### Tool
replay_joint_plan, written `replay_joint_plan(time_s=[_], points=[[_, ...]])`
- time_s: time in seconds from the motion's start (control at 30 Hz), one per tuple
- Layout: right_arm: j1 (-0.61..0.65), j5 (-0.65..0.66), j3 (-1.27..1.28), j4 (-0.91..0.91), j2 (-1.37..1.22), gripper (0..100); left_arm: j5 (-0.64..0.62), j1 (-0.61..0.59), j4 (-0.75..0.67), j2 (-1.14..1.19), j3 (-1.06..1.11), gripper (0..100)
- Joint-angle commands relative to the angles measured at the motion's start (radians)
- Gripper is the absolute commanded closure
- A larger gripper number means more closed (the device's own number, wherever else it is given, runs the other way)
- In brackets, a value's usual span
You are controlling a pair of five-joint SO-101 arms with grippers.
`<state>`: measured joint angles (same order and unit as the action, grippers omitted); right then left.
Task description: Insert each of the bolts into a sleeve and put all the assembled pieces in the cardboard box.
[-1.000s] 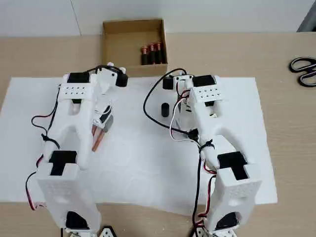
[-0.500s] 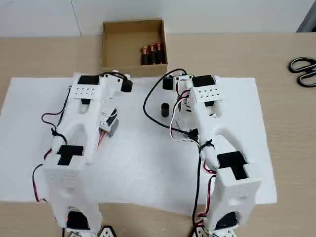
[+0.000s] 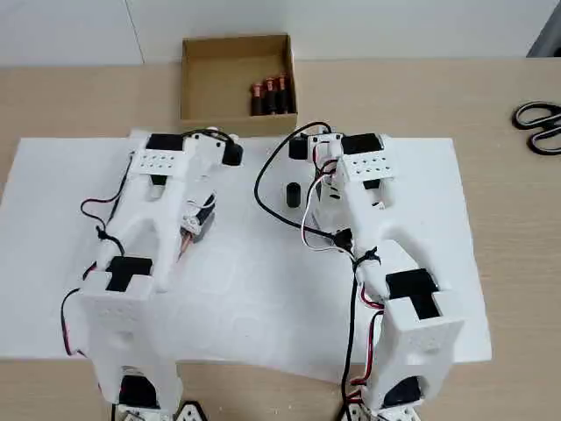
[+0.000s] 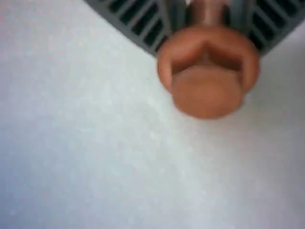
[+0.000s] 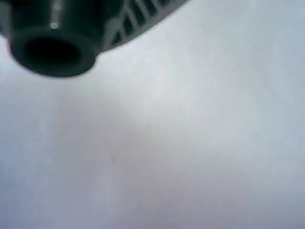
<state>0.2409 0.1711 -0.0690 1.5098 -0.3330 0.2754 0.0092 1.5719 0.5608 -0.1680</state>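
Clamping bolt (image 4: 207,81) by the shank in left gripper (image 3: 199,225), with head jutting out just above paper (image 3: 263,289). Gripping sleeve (image 5: 52,47) in right gripper (image 5: 95,21), with bore open, well apart from bolt across the paper. Counting three finished pieces (image 3: 270,96) in box (image 3: 210,79). Likeliest to go wrong at mating: could meet sleeve rim off-axis and jam, or twist in the jaws under side load. Could also snag the paper by keeping this low, then drop or skew bolt before reaching sleeve.
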Motion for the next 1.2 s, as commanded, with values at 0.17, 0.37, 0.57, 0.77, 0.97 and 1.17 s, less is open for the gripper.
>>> replay_joint_plan(time_s=[0.17,0.37,0.57,0.77,0.97,1.17], points=[[-0.004,-0.011,-0.041,0.001,0.004,99.2,-0.005,0.0,0.086,-0.157,-0.119,99],[-0.002,-0.002,-0.04,0.002,0.013,99.2,-0.005,-0.002,0.163,-0.328,-0.199,99],[-0.002,-0.002,-0.175,0.131,0.047,99.5,-0.08,-0.011,0.18,-0.552,-0.182,99],[-0.001,-0.002,-0.245,0.199,0.236,99.5,-0.158,-0.002,0.18,-0.832,-0.14,99],[0.002,-0.002,-0.222,0.206,0.51,99.5,-0.16,-0.002,0.163,-1.102,-0.042,99],[0.091,-0.002,-0.061,0.199,0.774,99.5,-0.339,-0.002,0.057,-1.298,0.159,99]])
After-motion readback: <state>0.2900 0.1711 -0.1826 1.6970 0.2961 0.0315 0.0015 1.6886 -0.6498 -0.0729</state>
